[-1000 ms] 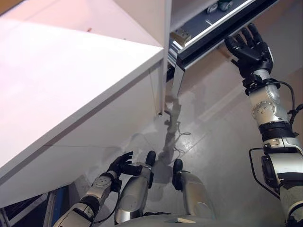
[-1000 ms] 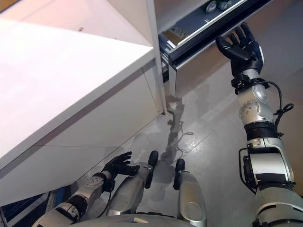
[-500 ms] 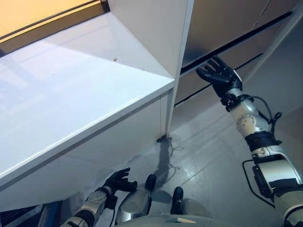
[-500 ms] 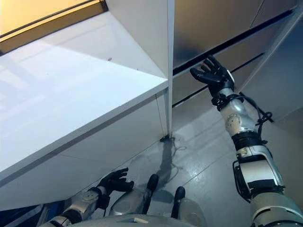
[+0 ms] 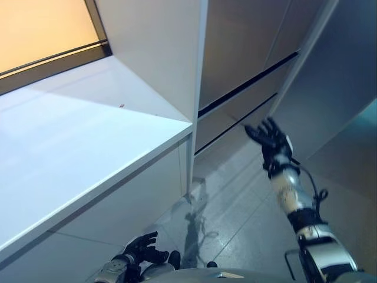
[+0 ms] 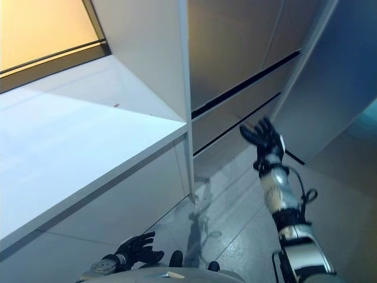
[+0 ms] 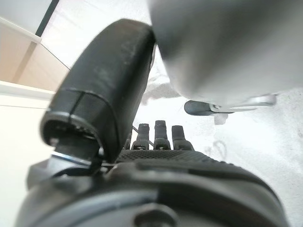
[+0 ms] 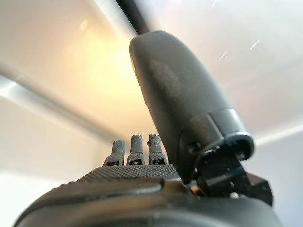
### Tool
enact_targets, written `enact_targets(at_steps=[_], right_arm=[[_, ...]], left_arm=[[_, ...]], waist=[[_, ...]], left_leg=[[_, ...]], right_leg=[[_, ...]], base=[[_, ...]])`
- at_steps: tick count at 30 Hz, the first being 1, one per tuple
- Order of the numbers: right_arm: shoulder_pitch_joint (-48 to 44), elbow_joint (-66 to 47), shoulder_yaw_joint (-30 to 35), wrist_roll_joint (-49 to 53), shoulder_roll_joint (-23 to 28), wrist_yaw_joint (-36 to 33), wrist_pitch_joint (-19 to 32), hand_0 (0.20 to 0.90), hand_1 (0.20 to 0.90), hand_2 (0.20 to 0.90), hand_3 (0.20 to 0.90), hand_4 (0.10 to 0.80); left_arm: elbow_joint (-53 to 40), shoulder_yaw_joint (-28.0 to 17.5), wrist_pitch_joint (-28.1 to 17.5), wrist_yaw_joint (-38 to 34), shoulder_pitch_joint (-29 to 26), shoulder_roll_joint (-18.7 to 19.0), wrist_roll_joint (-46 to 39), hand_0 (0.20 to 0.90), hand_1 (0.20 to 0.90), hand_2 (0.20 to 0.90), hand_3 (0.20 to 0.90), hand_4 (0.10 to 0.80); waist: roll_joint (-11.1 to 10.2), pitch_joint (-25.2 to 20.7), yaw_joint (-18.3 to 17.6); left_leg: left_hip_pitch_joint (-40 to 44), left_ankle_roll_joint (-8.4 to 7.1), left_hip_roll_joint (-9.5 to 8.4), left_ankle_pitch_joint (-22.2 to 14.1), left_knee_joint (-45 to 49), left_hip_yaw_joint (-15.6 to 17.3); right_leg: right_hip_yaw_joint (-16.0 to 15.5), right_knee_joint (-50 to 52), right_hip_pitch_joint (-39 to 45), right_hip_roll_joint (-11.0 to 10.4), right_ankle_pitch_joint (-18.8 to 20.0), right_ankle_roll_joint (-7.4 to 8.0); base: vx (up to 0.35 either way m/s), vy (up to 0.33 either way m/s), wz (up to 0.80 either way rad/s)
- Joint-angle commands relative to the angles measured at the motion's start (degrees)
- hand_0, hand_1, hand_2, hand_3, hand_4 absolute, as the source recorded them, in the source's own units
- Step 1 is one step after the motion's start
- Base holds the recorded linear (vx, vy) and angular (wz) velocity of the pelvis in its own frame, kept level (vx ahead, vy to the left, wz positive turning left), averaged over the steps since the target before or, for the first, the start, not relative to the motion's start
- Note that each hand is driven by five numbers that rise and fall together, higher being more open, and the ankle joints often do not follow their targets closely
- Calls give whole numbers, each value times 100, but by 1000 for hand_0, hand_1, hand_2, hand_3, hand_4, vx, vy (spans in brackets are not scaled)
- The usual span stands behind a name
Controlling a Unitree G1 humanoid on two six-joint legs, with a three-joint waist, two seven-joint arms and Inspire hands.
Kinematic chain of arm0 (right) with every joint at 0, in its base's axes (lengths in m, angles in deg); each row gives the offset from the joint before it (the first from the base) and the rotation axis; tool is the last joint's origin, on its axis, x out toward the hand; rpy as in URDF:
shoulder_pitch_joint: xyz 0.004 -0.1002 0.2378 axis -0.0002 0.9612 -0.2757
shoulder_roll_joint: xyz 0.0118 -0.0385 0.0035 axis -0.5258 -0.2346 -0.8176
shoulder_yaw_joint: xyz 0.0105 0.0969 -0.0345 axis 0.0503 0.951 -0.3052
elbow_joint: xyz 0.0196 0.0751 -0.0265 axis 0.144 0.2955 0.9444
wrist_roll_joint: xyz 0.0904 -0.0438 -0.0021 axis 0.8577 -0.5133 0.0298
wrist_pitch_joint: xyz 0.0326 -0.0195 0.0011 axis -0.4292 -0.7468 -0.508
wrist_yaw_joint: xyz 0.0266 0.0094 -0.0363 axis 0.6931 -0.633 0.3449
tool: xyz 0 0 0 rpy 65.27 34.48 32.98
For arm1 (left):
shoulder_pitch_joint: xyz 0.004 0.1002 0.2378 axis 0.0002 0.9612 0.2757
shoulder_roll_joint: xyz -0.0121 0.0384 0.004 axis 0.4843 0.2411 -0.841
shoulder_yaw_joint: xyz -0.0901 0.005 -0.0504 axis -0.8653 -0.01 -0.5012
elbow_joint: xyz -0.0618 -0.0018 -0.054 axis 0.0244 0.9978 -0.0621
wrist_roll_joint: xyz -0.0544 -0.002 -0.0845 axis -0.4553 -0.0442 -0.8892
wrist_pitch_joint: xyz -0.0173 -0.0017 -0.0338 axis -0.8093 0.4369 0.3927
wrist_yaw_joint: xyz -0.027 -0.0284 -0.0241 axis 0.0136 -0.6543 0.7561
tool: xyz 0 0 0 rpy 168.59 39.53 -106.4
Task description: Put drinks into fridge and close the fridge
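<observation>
Dark right hand (image 5: 272,137) raised, fingers spread, before the fridge (image 5: 247,65).

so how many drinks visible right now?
0. None on the white counter, none in the left hand or right hand; any behind the closed fridge front are hidden.

The left hand (image 7: 156,165) hangs empty, fingers straight, above pale floor (image 7: 265,137).
</observation>
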Motion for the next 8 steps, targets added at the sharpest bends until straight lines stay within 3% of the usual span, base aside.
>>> enact_targets(at_steps=[1,6,8], right_arm=[[135,488,35,-386,-29,740,189,900,900,900,900,800],[554,2066,-41,-778,-307,1048,-204,900,900,900,900,800],[619,2485,4,-957,-378,1157,-610,900,900,900,900,800]], left_arm=[[410,-154,-187,150,-191,-136,-281,900,900,900,900,800],[597,-363,-215,267,-283,-156,-234,900,900,900,900,800],[698,-438,-260,312,-301,-173,-239,900,900,900,900,800]], waist=[[-22,-360,-113],[-11,-389,-149],[1,-394,-153]], left_leg=[[-27,103,-40,-344,71,606],[44,93,-11,-334,50,657],[56,101,-14,-332,61,665]], right_leg=[[301,-109,-291,-78,551,233],[247,-115,-202,-57,514,212],[224,-110,-180,-53,507,202]], base=[[-21,-30,-18],[-11,-38,-10],[0,0,0]])
